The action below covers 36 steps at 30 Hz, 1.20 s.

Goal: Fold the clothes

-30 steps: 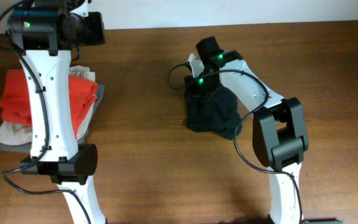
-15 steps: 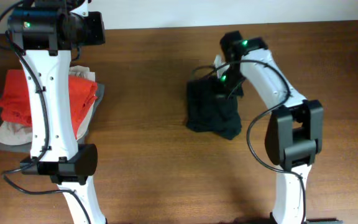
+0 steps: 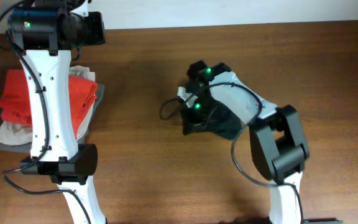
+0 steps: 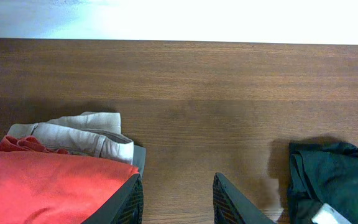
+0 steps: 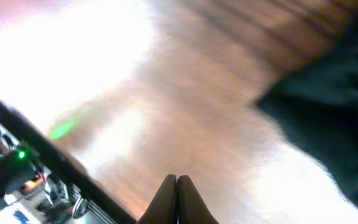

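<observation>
The black garment (image 3: 227, 126) lies bunched in a small heap on the brown table, right of centre. It also shows in the left wrist view (image 4: 334, 177) at the lower right, and blurred in the right wrist view (image 5: 334, 106). My right gripper (image 5: 177, 186) is shut with nothing between its fingers, and its arm (image 3: 229, 99) lies over the heap's left part. My left gripper (image 4: 176, 190) is open and empty, held high at the far left over bare wood beside the stack. No white logo shows.
A stack of folded garments sits at the table's left edge: red (image 3: 23, 96) on top, beige (image 4: 86, 134) and grey (image 3: 96, 99) beneath. The left arm's white links (image 3: 55, 118) cross over the stack. A cable (image 3: 165, 109) loops left of the heap.
My right arm swung from the heap's left side a little to the right, then back left and down over the heap. The heap has shifted shape slightly. The left arm has not moved.
</observation>
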{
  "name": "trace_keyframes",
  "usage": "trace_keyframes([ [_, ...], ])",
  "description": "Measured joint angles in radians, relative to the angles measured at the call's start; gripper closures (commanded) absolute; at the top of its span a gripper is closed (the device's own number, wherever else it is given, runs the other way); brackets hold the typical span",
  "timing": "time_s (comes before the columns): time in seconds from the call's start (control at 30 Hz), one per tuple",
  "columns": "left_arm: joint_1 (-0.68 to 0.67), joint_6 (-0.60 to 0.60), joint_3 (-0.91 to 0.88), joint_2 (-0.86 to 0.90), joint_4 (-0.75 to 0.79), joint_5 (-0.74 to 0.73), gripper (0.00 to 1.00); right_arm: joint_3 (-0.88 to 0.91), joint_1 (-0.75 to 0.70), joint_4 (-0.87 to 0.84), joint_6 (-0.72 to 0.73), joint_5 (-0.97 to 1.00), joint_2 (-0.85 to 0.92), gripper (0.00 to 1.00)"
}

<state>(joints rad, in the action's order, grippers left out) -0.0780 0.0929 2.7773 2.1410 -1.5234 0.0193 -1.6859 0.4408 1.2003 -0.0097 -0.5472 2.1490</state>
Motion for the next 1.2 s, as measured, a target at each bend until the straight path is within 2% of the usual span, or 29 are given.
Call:
trace_keyframes([
  [0.13,0.000,-0.003,0.000,0.000,-0.010,0.000,0.60,0.000,-0.031,-0.037,0.098,0.137,-0.105,0.96],
  [0.3,0.000,-0.003,0.000,0.000,-0.015,0.000,0.60,-0.001,-0.180,-0.061,0.220,0.284,-0.161,0.96],
  [0.43,0.000,-0.003,0.000,0.000,-0.015,0.000,0.59,0.000,-0.267,-0.065,0.269,0.337,-0.128,0.96],
  [0.67,0.000,-0.003,0.000,0.000,-0.016,0.000,0.59,0.000,-0.201,-0.141,0.297,0.259,0.044,0.96],
  [0.73,0.000,-0.003,0.000,0.000,-0.018,0.000,0.59,0.000,-0.148,-0.177,0.283,0.158,0.103,0.96],
  [0.87,0.000,-0.003,0.000,0.000,-0.018,0.000,0.59,0.001,-0.074,-0.203,0.159,0.010,0.105,0.96],
  [1.03,0.000,-0.003,0.000,0.000,-0.018,0.000,0.58,0.002,-0.021,-0.184,0.030,-0.053,0.086,0.96],
  [1.2,0.000,-0.003,0.000,0.000,-0.031,0.000,0.58,0.002,-0.059,-0.174,-0.025,-0.060,0.009,0.96],
])
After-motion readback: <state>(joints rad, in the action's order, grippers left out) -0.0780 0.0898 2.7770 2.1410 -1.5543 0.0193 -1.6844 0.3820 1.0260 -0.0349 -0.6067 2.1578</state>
